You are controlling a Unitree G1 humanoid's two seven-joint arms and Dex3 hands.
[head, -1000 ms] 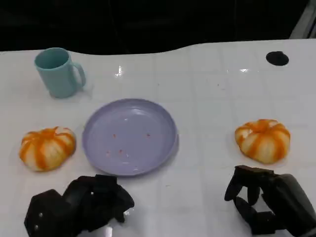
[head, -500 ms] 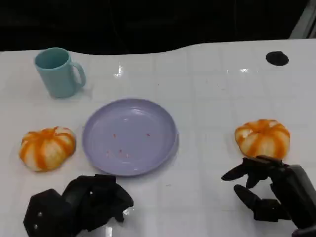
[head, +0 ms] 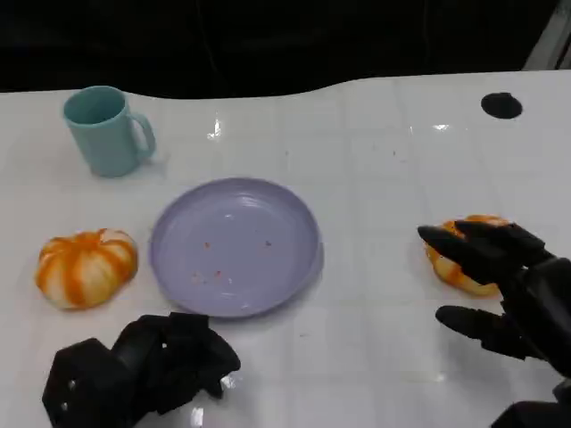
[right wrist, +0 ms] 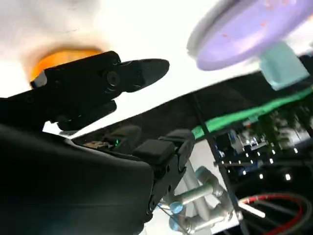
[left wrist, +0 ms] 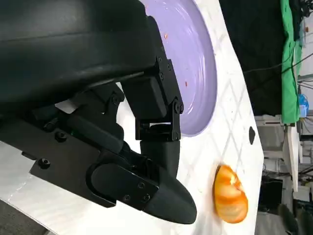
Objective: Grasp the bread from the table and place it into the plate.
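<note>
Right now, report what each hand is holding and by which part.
Nothing is held. The right hand hangs open over the right bread, fingers spread and not closed on it. The left hand sits curled and empty near the plate.

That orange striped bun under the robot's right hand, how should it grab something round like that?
Probably from above, fingers spread around its widest part. The bread is a low dome lying flat on the table, with no handle or edge to pinch. The right hand is open over it, so coming straight down and closing on opposite sides looks easiest.
</note>
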